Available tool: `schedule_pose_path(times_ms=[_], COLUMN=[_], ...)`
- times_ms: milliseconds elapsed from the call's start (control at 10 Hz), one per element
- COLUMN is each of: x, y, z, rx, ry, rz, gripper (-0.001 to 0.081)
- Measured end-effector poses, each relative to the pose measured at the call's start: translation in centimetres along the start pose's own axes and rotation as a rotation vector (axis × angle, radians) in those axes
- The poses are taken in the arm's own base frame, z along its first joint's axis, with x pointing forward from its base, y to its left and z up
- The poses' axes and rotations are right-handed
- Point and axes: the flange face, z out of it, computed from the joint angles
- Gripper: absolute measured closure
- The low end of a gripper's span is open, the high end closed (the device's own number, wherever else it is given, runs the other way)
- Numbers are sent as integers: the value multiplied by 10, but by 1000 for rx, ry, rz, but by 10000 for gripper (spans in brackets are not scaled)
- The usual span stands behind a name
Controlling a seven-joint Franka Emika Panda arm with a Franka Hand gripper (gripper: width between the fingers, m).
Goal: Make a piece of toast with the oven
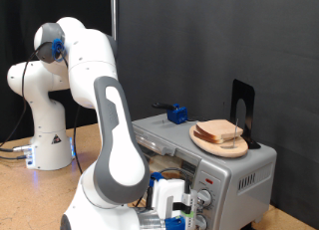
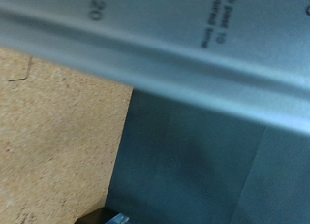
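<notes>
The oven (image 1: pixel 234 175) is a silver box at the exterior view's right, with round knobs (image 1: pixel 205 200) on its front. My gripper (image 1: pixel 175 206) is low at the oven's front, close to the knobs. The arm hides most of the oven door. The wrist view is very close and blurred: a silver oven panel (image 2: pixel 194 40) with printed lettering, and a dark grey surface (image 2: pixel 203 166) beside it. The single piece of toast does not show clearly in either view. Nothing shows between my fingers.
A round wooden plate (image 1: pixel 204 144) with stacked bread slices (image 1: pixel 221 132) sits on top of the oven, with a small blue object (image 1: pixel 177 115) and a black upright bracket (image 1: pixel 242 106) nearby. The wooden table (image 2: pixel 48 127) lies beside the oven. A black curtain is behind.
</notes>
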Motion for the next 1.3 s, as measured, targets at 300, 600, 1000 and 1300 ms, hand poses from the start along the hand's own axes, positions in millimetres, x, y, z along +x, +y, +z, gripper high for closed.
schedule_pose_path(times_ms=[300, 600, 1000, 1300], x=[-1, -1, -4, -2], y=[-3, -4, 7, 11], z=[3, 4, 5, 4], rx=[7, 19, 124, 163], ry=[-13, -19, -3, -13], rz=[-2, -36, -200, -274], gripper=[369, 574, 574, 574])
